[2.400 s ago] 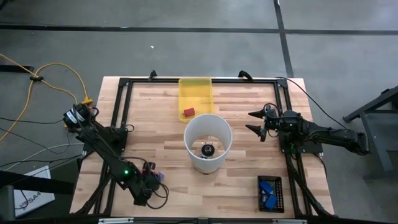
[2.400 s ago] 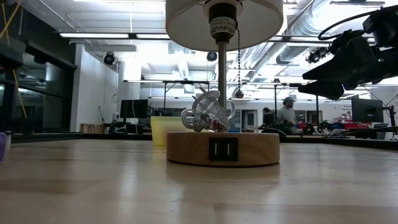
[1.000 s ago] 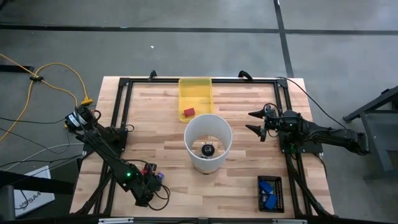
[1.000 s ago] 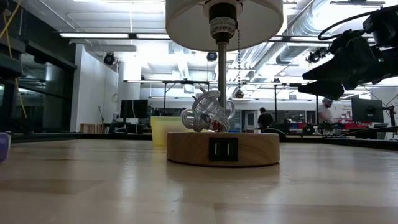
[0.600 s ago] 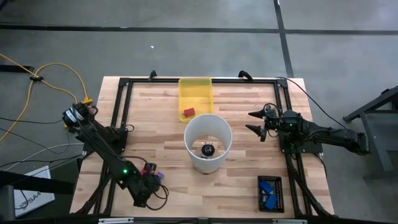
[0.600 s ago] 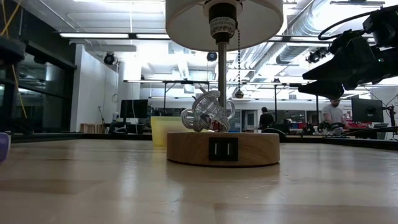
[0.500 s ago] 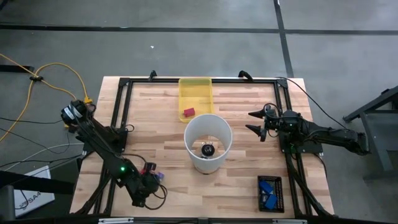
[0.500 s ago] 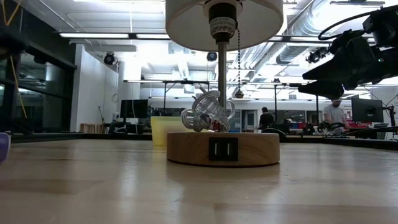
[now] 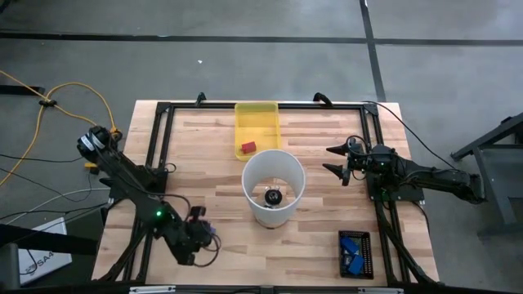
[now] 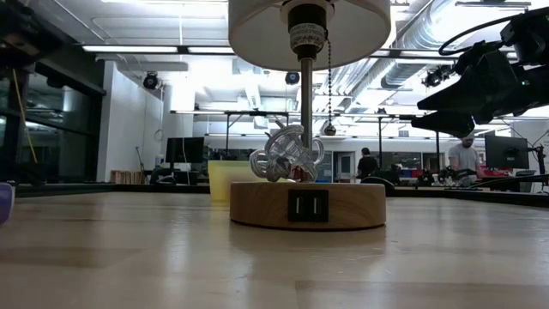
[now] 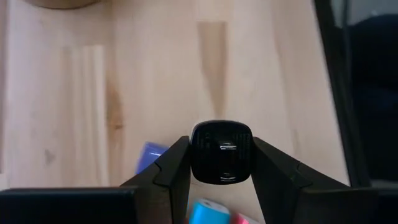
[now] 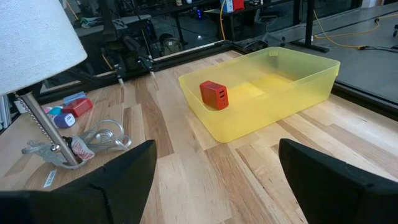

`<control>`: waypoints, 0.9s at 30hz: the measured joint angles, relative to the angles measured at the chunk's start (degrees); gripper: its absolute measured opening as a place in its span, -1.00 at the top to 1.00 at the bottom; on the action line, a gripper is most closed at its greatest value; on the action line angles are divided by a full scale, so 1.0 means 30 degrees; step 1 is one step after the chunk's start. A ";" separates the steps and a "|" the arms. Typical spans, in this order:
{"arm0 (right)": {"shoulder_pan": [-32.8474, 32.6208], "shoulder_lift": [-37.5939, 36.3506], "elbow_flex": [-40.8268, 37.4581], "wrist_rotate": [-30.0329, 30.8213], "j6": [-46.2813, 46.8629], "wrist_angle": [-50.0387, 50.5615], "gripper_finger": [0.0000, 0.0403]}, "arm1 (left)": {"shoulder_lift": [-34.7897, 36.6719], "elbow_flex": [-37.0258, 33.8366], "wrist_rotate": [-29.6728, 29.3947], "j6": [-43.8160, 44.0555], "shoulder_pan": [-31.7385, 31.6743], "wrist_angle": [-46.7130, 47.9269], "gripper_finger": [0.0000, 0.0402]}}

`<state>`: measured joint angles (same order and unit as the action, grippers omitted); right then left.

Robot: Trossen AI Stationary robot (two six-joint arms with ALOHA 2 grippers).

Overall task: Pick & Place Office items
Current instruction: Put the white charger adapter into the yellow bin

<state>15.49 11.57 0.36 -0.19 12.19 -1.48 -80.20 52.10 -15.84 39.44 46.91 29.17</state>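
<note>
A small black blocky piece with rounded corners [image 11: 221,153] is held between the dark fingers [image 11: 176,167] of the left gripper [image 9: 198,231], whose jaws are closed tightly on its two sides, above the near left part of the pale wooden table [image 9: 204,155]. Just beneath it, more office items are seen lying on the wood: a purple-blue piece [image 11: 149,155], a cyan piece [image 11: 207,213] and a pink piece [image 11: 245,219], the last two only partly in view.

A red blocky piece [image 12: 214,95] lies in the yellow translucent rectangular tray [image 12: 305,81], near its near end, and the tray stands at the far middle of the table. Directly in front of the tray, a table lamp with a white round shade [image 9: 273,186] on a round wooden base [image 10: 306,206] is placed at the centre. Two bright-blue pieces [image 9: 353,249] are seen in what appears to be a dark flat holder [image 9: 364,262] at the near right corner.

The right gripper [image 9: 333,160] is held above the right side of the table, well apart from the lamp, with its jaws spread wide and nothing between them.
</note>
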 joint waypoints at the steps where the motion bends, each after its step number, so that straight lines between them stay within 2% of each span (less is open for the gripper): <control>1: 0.0001 -0.0005 0.0000 0.0000 0.0000 0.0000 -0.61 | 0.0000 0.0000 0.0000 -0.0063 -0.0260 0.0082 0.34; 8: -0.0003 0.0003 0.0000 0.0000 0.0003 0.0000 -0.61 | 0.0000 0.0000 0.1392 -0.0891 -0.3230 0.0525 0.34; 16: 0.0001 -0.0004 0.0000 0.0000 0.0007 0.0000 -0.61 | 0.0194 0.0000 0.3427 -0.3807 -0.6842 0.1088 0.34; 27: 0.0002 -0.0002 0.0000 0.0000 0.0000 0.0000 -0.61 | 0.1902 0.0000 0.4166 -0.6422 -1.0002 0.3252 0.34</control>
<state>15.50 11.56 0.36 -0.19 12.19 -1.48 -74.50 52.10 -3.34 20.18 16.91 38.92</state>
